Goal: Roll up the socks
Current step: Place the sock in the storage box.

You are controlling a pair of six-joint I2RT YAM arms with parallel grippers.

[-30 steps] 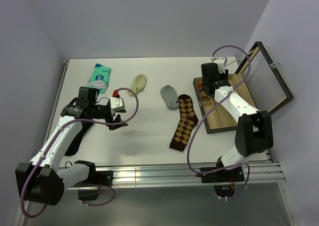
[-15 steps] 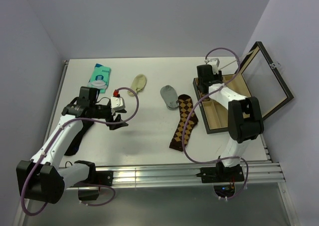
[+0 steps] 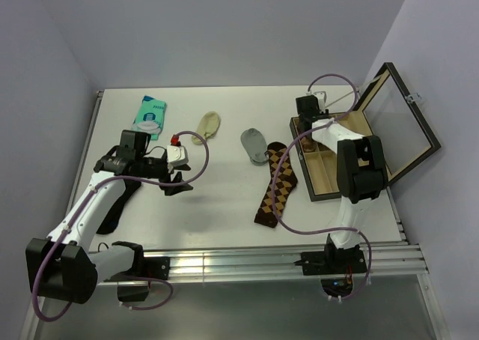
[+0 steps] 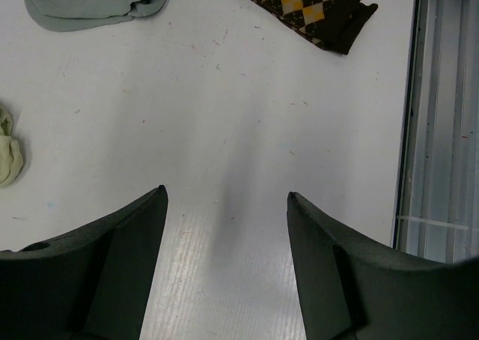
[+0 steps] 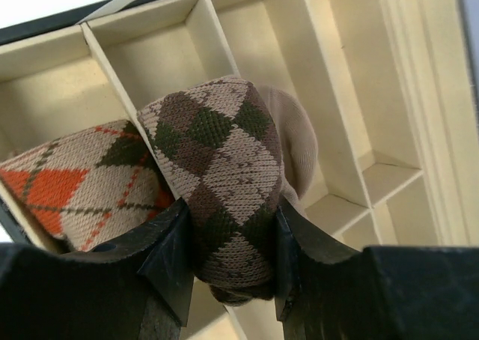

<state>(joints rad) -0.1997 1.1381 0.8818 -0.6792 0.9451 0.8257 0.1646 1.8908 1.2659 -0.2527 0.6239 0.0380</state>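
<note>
from where i stand, the right pincer point(image 5: 230, 239) is clamped on a rolled argyle bundle point(image 5: 217, 153) of tan and brown diamonds, one finger on each flank. it holds the roll just above the compartments of the wooden divider box point(image 5: 217, 33), right beside a second roll with orange diamonds point(image 5: 75, 179). the squeeze looks meant to keep the roll from springing open, though whether it is being put in or taken out i cannot say. something plain beige sits just behind the bundle. from above, that pincer point(image 3: 308, 123) is at the box's far-left corner, with the box's lid point(image 3: 400, 123) propped open to the right.

the left pincer point(image 4: 226, 198) is spread wide and holds nothing. it hangs over bare table point(image 4: 224, 93), pointing towards the middle. it seems parked there, ready to help.

the long dark-brown argyle sock point(image 3: 277, 184) still to be rolled lies flat and unrolled on the table point(image 3: 224, 205) between the arms, just left of the box. its far end touches the small grey ankle sock point(image 3: 254, 144). the cream ankle sock point(image 3: 208, 124) lies further left, and a teal packet point(image 3: 151, 114) sits beyond that. a dark piece of fabric point(image 3: 112, 209) lies under the left arm. it may be the matching sock, but i cannot tell.

by my reckoning the rolling of this pair has not begun, and that flat sock is the next thing to fetch.
</note>
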